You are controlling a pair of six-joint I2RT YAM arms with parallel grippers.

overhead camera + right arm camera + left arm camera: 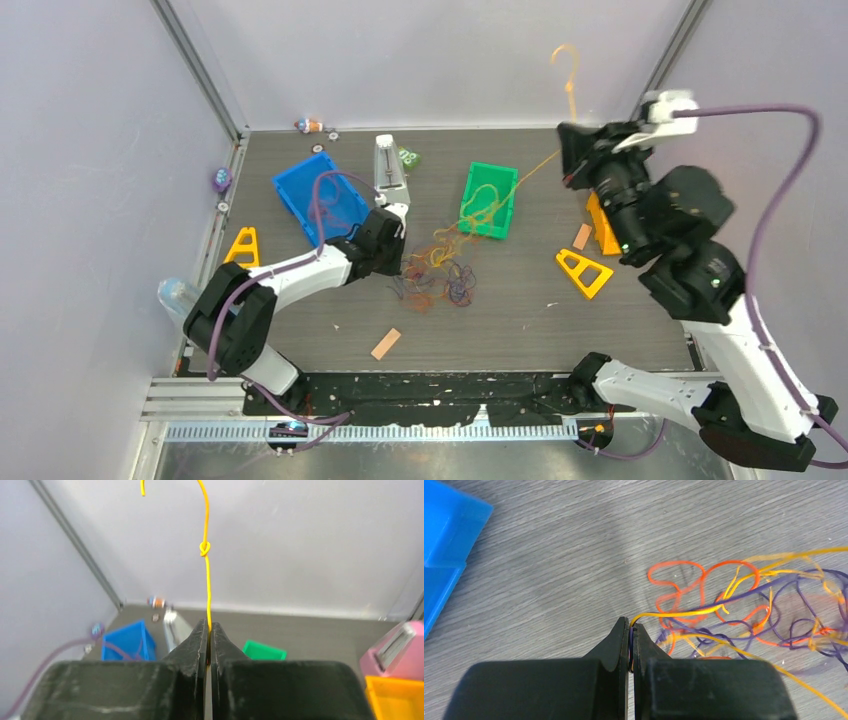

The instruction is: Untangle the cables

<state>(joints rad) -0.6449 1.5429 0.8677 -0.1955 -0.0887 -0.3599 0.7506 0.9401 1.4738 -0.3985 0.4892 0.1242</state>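
Orange-yellow, red and dark purple cables [447, 272] lie in a loose tangle near the middle of the grey table [520, 300], just in front of the green bin [490, 200]. My left gripper [630, 630] is down at the tangle's left edge. Its jaws are pressed together on a couple of strands, and I can see a yellow one and a purple one running into the gap.

My right gripper [208, 627] sits high at the far right, with its jaws clamped on one orange-yellow cable [207, 585]. That strand rises above the fingertips, carries a small knot [204, 548], and curls over like a hook at its top. From overhead, I see it run in a fairly straight line from the right gripper down over the green bin into the tangle. The blue bin [295, 185] sits behind and to the left of the left gripper.
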